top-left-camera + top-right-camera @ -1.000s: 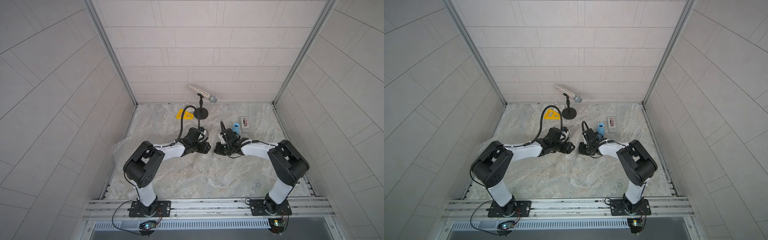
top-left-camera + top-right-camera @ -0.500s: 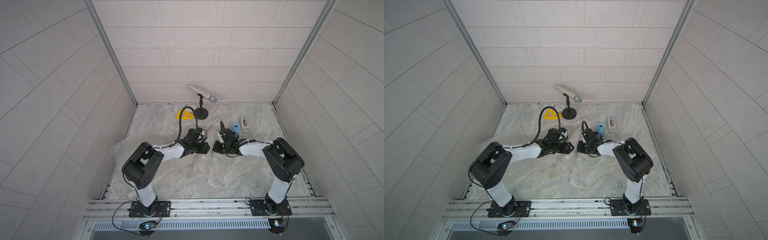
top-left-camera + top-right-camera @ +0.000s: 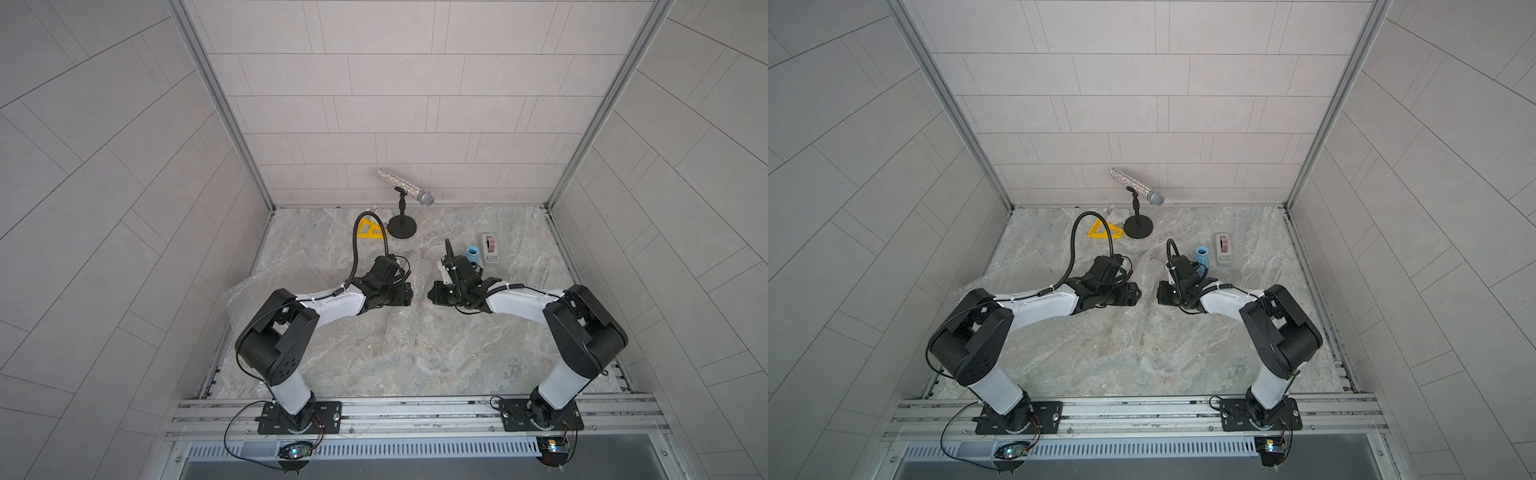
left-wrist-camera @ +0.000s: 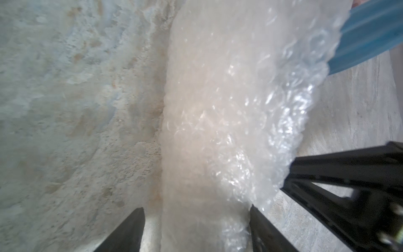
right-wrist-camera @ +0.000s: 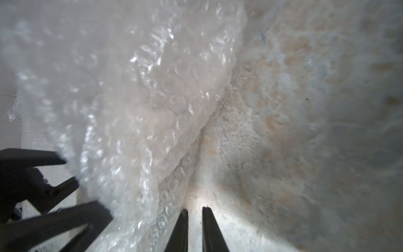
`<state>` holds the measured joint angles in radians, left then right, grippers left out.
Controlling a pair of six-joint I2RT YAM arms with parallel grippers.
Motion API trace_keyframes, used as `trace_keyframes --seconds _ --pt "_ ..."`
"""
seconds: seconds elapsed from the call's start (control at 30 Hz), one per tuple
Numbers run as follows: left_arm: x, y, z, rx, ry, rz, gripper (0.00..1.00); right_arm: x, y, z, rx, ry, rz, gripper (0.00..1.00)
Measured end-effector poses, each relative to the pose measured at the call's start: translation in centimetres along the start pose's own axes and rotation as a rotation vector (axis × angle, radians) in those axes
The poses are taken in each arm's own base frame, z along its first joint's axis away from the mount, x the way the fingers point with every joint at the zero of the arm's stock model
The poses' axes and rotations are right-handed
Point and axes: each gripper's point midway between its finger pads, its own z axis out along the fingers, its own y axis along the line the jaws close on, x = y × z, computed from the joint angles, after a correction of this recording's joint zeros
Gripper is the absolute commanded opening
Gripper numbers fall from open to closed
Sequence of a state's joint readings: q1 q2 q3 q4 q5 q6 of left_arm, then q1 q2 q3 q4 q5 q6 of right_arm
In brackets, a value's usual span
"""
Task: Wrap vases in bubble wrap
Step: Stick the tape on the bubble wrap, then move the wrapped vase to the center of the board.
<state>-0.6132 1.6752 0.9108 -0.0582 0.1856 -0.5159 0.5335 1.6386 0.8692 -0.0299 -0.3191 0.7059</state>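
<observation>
In the left wrist view the light-blue vase (image 4: 368, 32) runs off the frame corner, and bubble wrap (image 4: 229, 109) covers its near end. We cannot tell what that blurred roll encloses, nor whether the nearly closed jaws of the right gripper (image 5: 195, 208) pinch a sheet. In both top views the wrap almost vanishes against the surface (image 3: 415, 353).

The left hand (image 3: 406, 296) draws back a touch toward 9 o'clock. Its jaws spread wider and now stand either side of the rolled bubble wrap (image 4: 218, 131), one of them clear of it. The right hand (image 3: 433, 293) parts its jaws to a thin slit. The right elbow (image 3: 586, 332) swings inward, then back out toward 3 o'clock.
</observation>
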Motion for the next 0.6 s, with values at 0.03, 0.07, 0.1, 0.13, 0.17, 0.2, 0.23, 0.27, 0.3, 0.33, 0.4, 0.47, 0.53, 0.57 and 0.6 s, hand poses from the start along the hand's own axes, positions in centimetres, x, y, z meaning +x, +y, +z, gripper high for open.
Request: trace_keyframes --seconds 0.03,0.07,0.1,0.13,0.17,0.2,0.23,0.27,0.3,0.33,0.4,0.47,0.53,0.57,0.6 --pt "-0.1 0.0 -0.1 -0.004 0.001 -0.002 0.84 -0.1 -0.1 -0.5 0.005 -0.005 -0.006 0.17" --pt "-0.2 0.0 -0.1 -0.008 0.005 -0.004 0.86 -0.1 -0.1 -1.1 0.009 -0.009 -0.013 0.17" --pt "-0.2 -0.1 -0.2 -0.009 0.006 -0.005 0.89 -0.1 -0.3 -1.6 0.012 -0.01 -0.015 0.17" --pt "-0.3 -0.1 -0.3 -0.01 0.008 -0.007 0.92 0.0 -0.4 -2.0 0.014 -0.013 -0.016 0.17" --pt "-0.3 -0.1 -0.4 -0.012 0.012 -0.01 0.94 0.0 -0.7 -2.4 0.019 -0.012 -0.015 0.17" --pt "-0.3 -0.2 -0.5 -0.014 0.016 -0.012 0.96 0.0 -1.0 -2.7 0.024 -0.013 -0.011 0.17" --pt "-0.3 -0.2 -0.6 -0.017 0.022 -0.012 0.98 0.1 -1.4 -3.0 0.028 -0.013 -0.006 0.17" --pt "-0.3 -0.3 -0.7 -0.019 0.027 -0.012 1.0 0.2 -1.7 -3.3 0.032 -0.012 0.001 0.17" --pt "-0.3 -0.4 -0.8 -0.022 0.032 -0.011 1.0 0.2 -2.1 -3.6 0.035 -0.01 0.007 0.18" --pt "-0.3 -0.6 -0.9 -0.025 0.038 -0.008 1.0 0.3 -2.4 -3.7 0.038 -0.009 0.013 0.18" --pt "-0.5 -1.2 -1.0 -0.024 0.048 0.002 1.0 0.3 -2.7 -4.1 0.039 -0.008 0.021 0.18" --pt "-0.6 -1.9 -0.9 -0.025 0.06 0.016 1.0 0.4 -2.7 -4.3 0.037 -0.003 0.023 0.18" --pt "-0.5 -2.1 -0.4 -0.037 0.076 0.028 1.0 0.4 -2.6 -4.5 0.028 0.0 0.024 0.18" --pt "-0.4 -2.0 -0.1 -0.049 0.086 0.031 1.0 0.4 -2.6 -4.6 0.024 0.001 0.023 0.18" --pt "-0.2 -1.9 0.2 -0.06 0.098 0.037 1.0 0.4 -2.6 -4.6 0.021 0.0 0.024 0.18"
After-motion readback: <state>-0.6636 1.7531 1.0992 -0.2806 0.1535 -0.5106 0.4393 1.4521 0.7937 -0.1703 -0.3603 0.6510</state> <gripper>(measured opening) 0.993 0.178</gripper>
